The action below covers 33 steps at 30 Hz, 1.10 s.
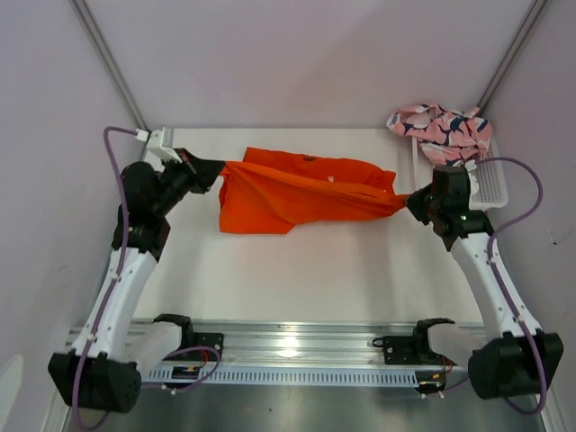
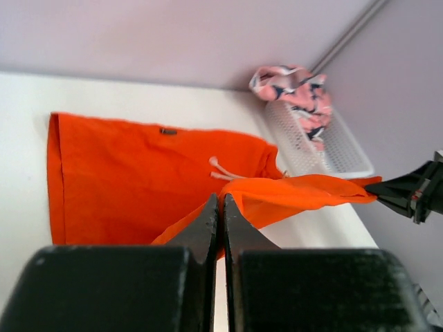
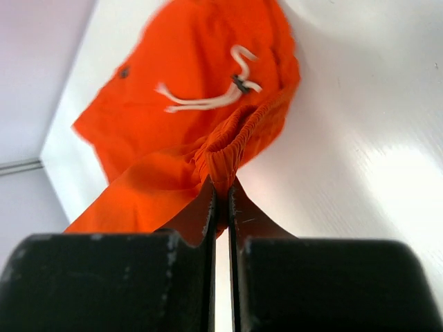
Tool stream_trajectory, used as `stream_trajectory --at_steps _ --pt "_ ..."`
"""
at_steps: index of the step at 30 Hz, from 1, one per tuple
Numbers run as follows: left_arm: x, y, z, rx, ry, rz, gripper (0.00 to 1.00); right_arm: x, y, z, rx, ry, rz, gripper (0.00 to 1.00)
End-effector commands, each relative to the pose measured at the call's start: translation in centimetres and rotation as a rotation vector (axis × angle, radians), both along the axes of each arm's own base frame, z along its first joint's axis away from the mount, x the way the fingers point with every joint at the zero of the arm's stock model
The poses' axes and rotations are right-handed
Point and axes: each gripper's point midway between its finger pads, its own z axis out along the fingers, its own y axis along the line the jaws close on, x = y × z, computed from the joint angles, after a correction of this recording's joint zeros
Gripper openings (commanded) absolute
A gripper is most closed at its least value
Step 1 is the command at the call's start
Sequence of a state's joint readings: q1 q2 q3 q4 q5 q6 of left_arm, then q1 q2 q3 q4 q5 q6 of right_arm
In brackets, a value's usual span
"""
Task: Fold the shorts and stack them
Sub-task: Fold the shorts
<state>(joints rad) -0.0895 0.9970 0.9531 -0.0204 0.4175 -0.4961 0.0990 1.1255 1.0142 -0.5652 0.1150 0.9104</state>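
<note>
Left gripper is clenched on one end of the orange shorts; right gripper pinches their gathered waistband just beside the white mesh basket; the soft cloth stretches away from the basket over the glossy white table; pale walls enclose it; the crumpled pink printed shorts lie on the basket's far end.

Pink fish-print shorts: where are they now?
Top view: the pink fish-print fabric shorts sit bunched at the far right corner, atop the white plastic mesh basket, right of the orange fabric shorts.
</note>
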Motion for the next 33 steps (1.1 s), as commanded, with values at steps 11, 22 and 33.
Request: stream_trajectory --at_steps 11,22,33 --pt "-8.3 0.5 4.0 0.021 -0.177 -0.029 0.0 -7.5 -0.8 0.2 0.011 -0.034 -0.008 0.0" --pt "-3.7 0.2 5.2 0.011 -0.18 -0.022 0.0 -6.4 -1.7 -1.4 0.001 0.06 -0.092 0.0" --pt "9.8 -0.9 1.6 0.012 -0.055 -0.02 0.0 3.4 -2.8 -2.1 -0.014 0.086 -0.146 0.0"
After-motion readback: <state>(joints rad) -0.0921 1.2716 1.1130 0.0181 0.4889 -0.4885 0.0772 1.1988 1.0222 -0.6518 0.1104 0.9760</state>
